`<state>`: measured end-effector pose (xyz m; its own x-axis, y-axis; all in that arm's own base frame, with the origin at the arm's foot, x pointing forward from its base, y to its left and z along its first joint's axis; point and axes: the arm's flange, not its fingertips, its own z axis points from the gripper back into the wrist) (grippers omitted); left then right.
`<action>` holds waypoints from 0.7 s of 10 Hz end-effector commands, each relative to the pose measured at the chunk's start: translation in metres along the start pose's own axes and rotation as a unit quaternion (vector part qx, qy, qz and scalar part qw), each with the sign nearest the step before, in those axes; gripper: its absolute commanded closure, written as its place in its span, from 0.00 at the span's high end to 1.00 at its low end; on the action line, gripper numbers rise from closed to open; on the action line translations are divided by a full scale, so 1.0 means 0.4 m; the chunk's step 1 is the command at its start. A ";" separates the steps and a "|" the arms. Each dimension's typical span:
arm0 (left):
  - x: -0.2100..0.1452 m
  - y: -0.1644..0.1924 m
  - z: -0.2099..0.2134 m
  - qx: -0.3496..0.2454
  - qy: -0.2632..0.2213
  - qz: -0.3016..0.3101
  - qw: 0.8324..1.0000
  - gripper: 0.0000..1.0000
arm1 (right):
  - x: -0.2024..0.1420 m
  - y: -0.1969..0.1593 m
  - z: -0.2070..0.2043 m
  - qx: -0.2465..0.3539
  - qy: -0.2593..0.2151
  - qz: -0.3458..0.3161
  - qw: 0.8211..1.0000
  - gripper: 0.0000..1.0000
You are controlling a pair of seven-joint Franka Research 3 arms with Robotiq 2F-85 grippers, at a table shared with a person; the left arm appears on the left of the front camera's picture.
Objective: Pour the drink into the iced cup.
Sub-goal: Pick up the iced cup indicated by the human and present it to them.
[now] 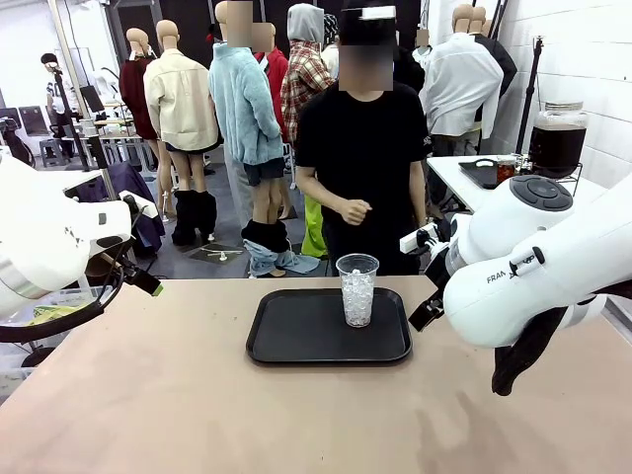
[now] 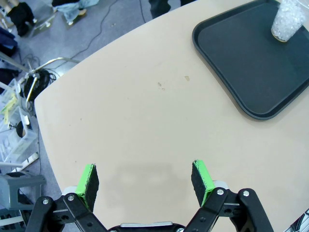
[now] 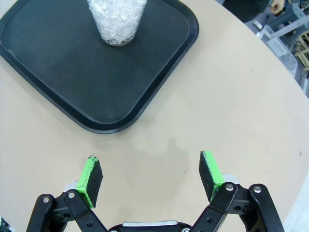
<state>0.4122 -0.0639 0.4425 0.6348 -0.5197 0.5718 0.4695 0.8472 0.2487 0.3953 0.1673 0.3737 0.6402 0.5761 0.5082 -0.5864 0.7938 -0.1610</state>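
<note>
- Both pincers are hanging spread wide and holding nothing: the left pincer (image 2: 144,178) over bare counter (image 2: 145,106), the right pincer (image 3: 150,174) just short of the tray's near edge.
- The iced cup (image 3: 117,19) is standing upright on the black tray (image 3: 72,77), ahead of the right pincer and slightly towards its left finger. From the left pincer it is sitting far ahead, off to the right.
- The drink (image 1: 556,150) appears to be sitting in a clear jar (image 1: 564,111) on a side table (image 1: 464,183), well beyond the right pincer and off the counter.
- The cup is looking like thin plastic, bottom-heavy with ice, likely buckling under a hard squeeze. A gentle mid-wall hold would be suiting it.
- The jar is looking heavy, rigid and breakable.
- The counter is looking flat and matte, offering free room around the tray. A person (image 1: 360,148) is standing just beyond the counter's far edge.
</note>
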 end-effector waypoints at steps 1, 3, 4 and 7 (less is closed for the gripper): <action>0.003 0.004 0.009 0.002 0.009 -0.002 1.000 1.00 | -0.001 0.001 0.000 0.000 0.000 0.000 1.000 1.00; 0.003 0.004 0.009 0.002 0.009 -0.002 1.000 1.00 | -0.001 0.001 0.000 0.000 0.000 0.000 1.000 1.00; 0.003 0.004 0.009 0.002 0.009 -0.002 1.000 1.00 | -0.001 0.001 0.000 0.000 0.000 0.000 1.000 1.00; 0.003 0.004 0.009 0.002 0.009 -0.002 1.000 1.00 | -0.001 0.001 0.000 0.000 0.000 0.000 1.000 1.00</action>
<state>0.4122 -0.0639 0.4425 0.6348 -0.5197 0.5718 0.4695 0.8472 0.2487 0.3953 0.1673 0.3737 0.6402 0.5761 0.5082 -0.5864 0.7938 -0.1610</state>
